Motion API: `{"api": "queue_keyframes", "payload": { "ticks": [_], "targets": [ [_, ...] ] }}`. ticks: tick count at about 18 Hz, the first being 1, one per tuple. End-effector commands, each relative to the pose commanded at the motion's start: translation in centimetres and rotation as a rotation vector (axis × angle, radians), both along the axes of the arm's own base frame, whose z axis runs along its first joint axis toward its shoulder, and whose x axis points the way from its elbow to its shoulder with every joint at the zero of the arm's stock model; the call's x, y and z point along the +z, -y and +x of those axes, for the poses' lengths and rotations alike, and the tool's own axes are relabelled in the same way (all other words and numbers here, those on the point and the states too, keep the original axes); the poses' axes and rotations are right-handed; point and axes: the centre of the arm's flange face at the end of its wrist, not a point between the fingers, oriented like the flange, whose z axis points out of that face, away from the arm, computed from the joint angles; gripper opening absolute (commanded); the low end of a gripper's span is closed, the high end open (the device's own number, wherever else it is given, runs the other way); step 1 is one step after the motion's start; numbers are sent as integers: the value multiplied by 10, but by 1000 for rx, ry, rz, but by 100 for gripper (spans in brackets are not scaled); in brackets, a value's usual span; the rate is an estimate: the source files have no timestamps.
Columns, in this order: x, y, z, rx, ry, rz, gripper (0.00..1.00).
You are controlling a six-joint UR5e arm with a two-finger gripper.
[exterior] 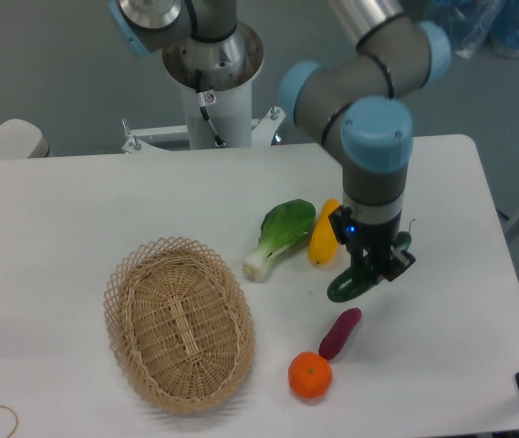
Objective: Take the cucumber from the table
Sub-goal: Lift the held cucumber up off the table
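The dark green glossy cucumber [348,285] is held above the white table [77,210] right of centre, slanting from lower left to upper right, with its far end [404,241] showing past the arm. My gripper [369,270] holds the cucumber by its middle, its dark fingers on either side of it. The arm hides the cucumber's middle, where the fingers hold it. The cucumber's lower end hangs clear above the table.
A yellow vegetable [322,242] and a bok choy [280,234] lie just left of the gripper. A purple oblong vegetable [339,332] and an orange [310,375] lie in front. A wicker basket [179,321] stands at the left front.
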Motion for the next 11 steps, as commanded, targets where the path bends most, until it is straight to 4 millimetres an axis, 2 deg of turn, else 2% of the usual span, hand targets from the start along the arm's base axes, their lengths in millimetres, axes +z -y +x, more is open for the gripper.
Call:
{"api": "queue_keyframes", "payload": {
  "ticks": [5,11],
  "targets": [
    [12,2,0,5,-3,10,31],
    [11,1,-1,7,9,27,31]
  ]
}}
